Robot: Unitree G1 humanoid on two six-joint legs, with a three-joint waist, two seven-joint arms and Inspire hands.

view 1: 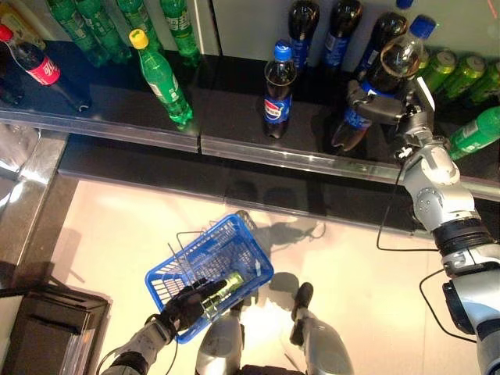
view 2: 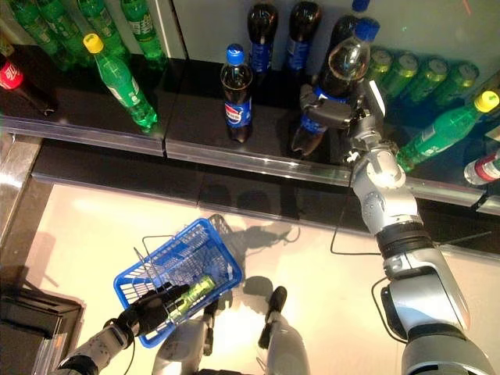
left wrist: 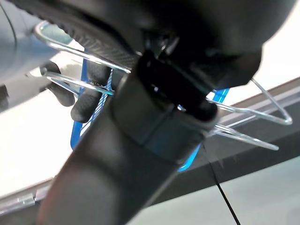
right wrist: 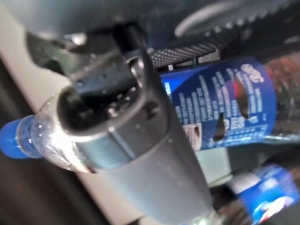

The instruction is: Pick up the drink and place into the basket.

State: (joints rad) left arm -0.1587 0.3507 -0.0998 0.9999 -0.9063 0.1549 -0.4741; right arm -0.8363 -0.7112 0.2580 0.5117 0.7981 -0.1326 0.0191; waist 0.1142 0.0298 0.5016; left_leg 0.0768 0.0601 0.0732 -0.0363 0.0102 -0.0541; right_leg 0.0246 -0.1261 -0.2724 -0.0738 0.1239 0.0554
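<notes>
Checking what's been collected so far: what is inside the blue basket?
The blue basket holds one green can lying near the left hand, which is curled round the wire handles. That hand covers part of the basket's near end, so anything beneath it is hidden.

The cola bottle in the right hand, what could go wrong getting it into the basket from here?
1. The right hand holds the cola bottle tilted among other bottles on the shelf; swinging it out could knock the neighbouring blue-capped bottle.
2. The basket hangs from the left hand, low and far to the left, so an early release would likely miss.
</notes>
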